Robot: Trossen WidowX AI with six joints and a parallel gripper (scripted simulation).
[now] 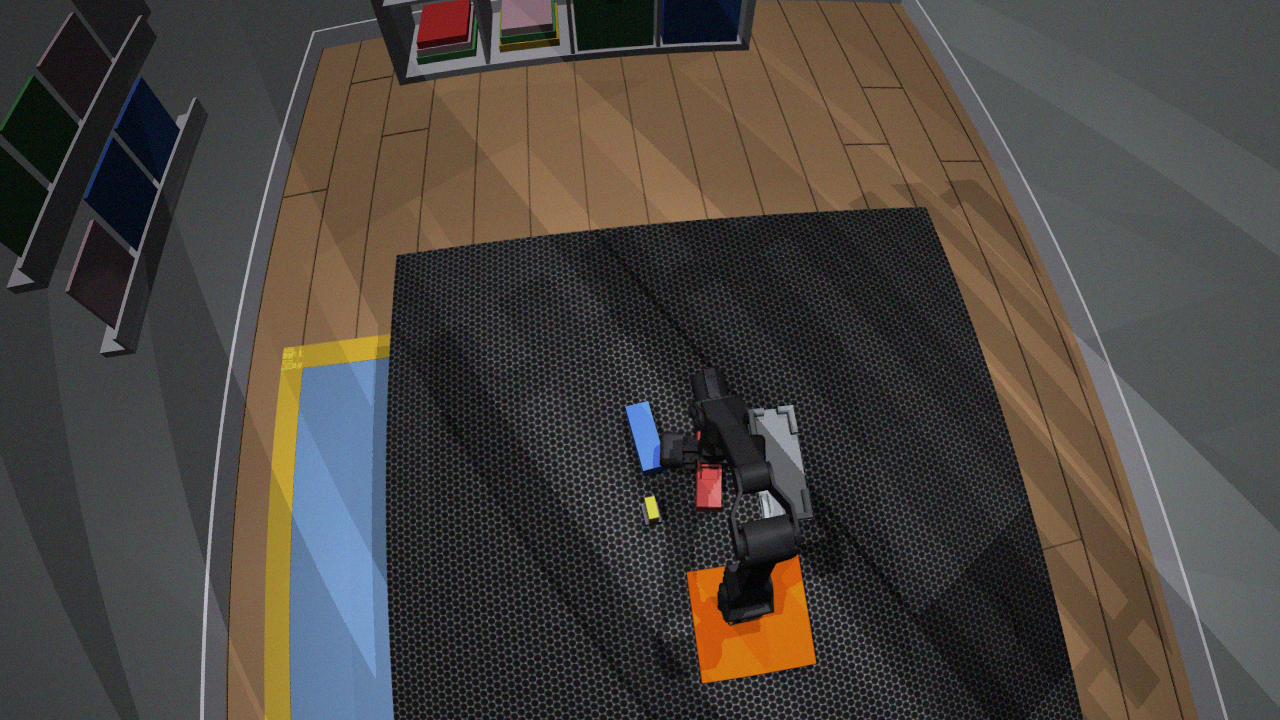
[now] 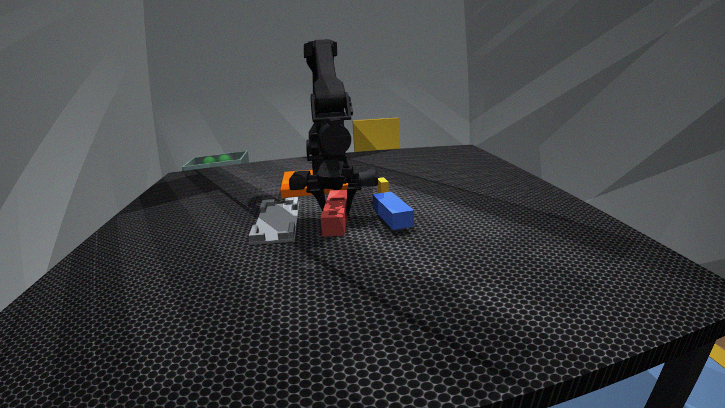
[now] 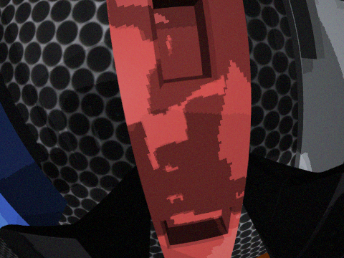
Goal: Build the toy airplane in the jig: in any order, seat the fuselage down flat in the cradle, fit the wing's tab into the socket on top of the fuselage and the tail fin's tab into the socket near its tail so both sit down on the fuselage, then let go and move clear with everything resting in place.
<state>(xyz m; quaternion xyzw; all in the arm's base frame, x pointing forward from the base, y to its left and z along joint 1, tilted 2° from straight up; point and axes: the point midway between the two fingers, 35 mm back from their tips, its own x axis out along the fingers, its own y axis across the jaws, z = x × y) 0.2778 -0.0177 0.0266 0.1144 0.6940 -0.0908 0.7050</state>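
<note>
The red fuselage (image 1: 708, 492) (image 2: 333, 226) (image 3: 234, 140) stands on the table with its two sockets facing up. My gripper (image 2: 336, 208) (image 3: 185, 160) is shut on its sides, near the smaller socket in the wrist view. The grey cradle (image 1: 787, 465) (image 2: 276, 221) (image 3: 322, 125) is empty and lies beside the fuselage, partly under the arm in the top view. The blue wing (image 1: 640, 431) (image 2: 401, 219) (image 3: 21, 183) lies on the fuselage's other side, slightly turned. The small yellow tail fin (image 1: 651, 507) (image 2: 383, 185) is nearer the arm's base; its tab is not visible.
The arm stands on an orange base plate (image 1: 716, 660) (image 2: 290, 189) on the black honeycomb table (image 1: 537, 358) (image 2: 354, 304). One finger housing is close to the wing, and the other side of the gripper is near the cradle. A green tray (image 2: 195, 165) with balls is beyond the table.
</note>
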